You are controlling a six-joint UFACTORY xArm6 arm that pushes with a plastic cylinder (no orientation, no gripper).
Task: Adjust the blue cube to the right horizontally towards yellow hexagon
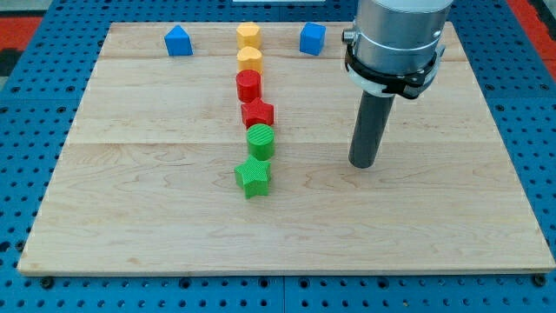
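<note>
A: What takes up most of the view?

B: The wooden board (287, 235), pale and wide, lying on a blue pegboard (539, 130). Above it stands the arm's grey cylinder (395, 39), with the dark rod below it.

A: And the rod's end?

B: My tip (363, 164) rests on the board right of centre, well apart from every block. There are no fingers on this arm, so nothing is clenched, released or grasped; the tip touches no block.

A: Where are the blocks?

B: A column runs down the board's middle. From the view's bottom up: a green star (253, 177), a green cylinder (260, 140) just above it, a red star (258, 113), a red cylinder (248, 85), a yellow block (250, 59) with a rounded top, then the yellow hexagon (248, 36) near the top edge.

A: And the blue cube?

B: The blue cube (312, 38) sits near the top edge, to the view's right of the yellow hexagon, about level with it, close to the grey cylinder. A second blue block (178, 41), peaked on top, lies to the hexagon's left.
</note>
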